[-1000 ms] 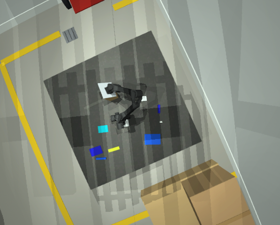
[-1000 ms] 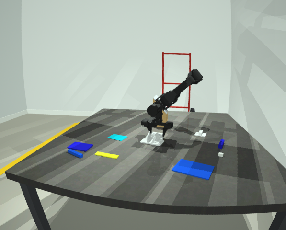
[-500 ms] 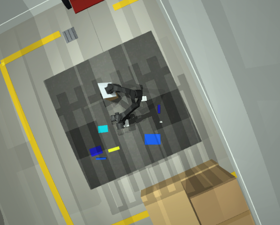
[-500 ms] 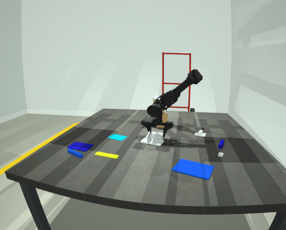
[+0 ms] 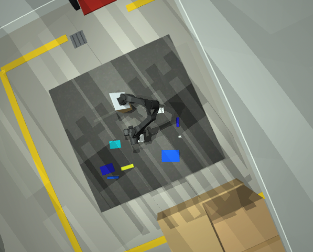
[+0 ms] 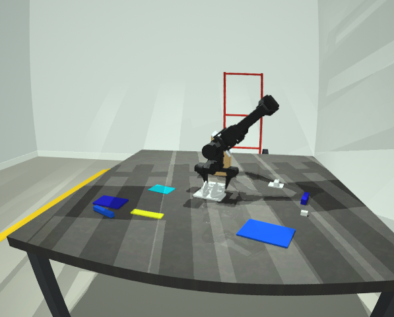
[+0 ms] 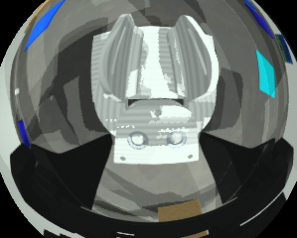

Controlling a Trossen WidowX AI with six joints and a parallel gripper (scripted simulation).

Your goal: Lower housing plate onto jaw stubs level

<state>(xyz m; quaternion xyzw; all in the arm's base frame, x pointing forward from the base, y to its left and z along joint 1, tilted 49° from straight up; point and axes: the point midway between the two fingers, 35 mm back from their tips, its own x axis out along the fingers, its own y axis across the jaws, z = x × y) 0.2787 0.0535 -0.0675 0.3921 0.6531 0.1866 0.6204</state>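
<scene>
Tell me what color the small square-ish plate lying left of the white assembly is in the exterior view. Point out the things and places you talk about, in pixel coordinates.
Cyan (image 5: pixel 115 144) (image 6: pixel 161 189) (image 7: pixel 265 74); exterior view shows it best.

A flat cyan plate (image 5: pixel 115 144) (image 6: pixel 161 189) (image 7: pixel 266 74) and a white two-jawed base (image 5: pixel 141 137) (image 6: pixel 210 195) (image 7: pixel 158 111) sit on the dark table (image 5: pixel 96 81) (image 6: pixel 176 259) (image 7: pixel 232 79). A flat yellow strip (image 5: pixel 127 167) (image 6: pixel 147 213) lies near a long blue bar (image 5: pixel 112 177) (image 6: pixel 103 211).
</scene>
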